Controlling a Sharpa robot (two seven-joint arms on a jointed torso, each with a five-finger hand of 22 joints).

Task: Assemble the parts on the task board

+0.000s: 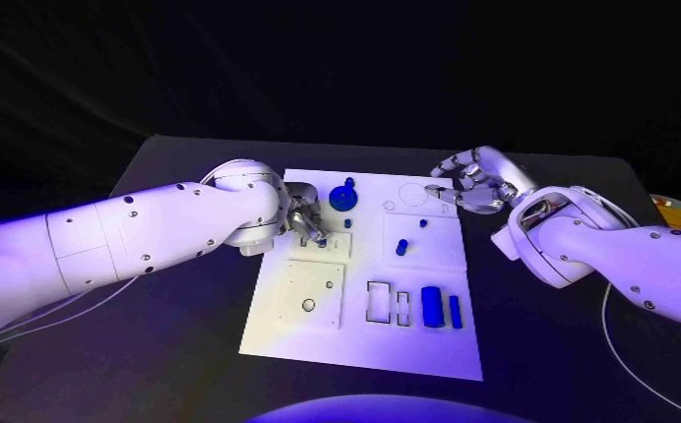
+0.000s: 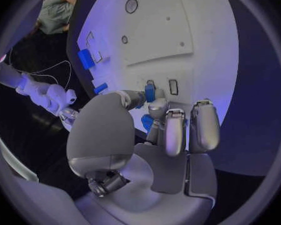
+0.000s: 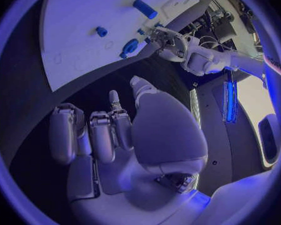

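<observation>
- Where the black table [image 1: 170,162] spreads under both arms, the white task board [image 1: 426,344] lies in its middle, its long sides running away from the robot.
- The left arm [image 1: 135,231] reaches in over the board's left edge, and the left hand [image 1: 301,221] hangs above the upper left panel of the board.
- In the left wrist view that hand's [image 2: 156,135] thumb and one finger pinch a small blue part [image 2: 150,92] just over a pair of narrow slots in the board, while the other fingers [image 2: 203,125] lie curled beside it.
- The right arm [image 1: 596,251] comes in beside the board's right edge, and the right hand [image 1: 475,185] hovers near the far right corner, off the parts.
- In the right wrist view that hand's [image 3: 115,130] fingers are bent inward with nothing between them, over the dark table just beside the board.
- A round blue part with a knob [image 1: 343,196] stands near the board's far edge, close beside the left hand.
- A thick blue cylinder [image 1: 431,307] lies on the near right of the board, with a thinner blue bar [image 1: 455,310] just beside it.
- Smaller blue pieces [image 1: 402,244] lie in the middle right panel.
</observation>
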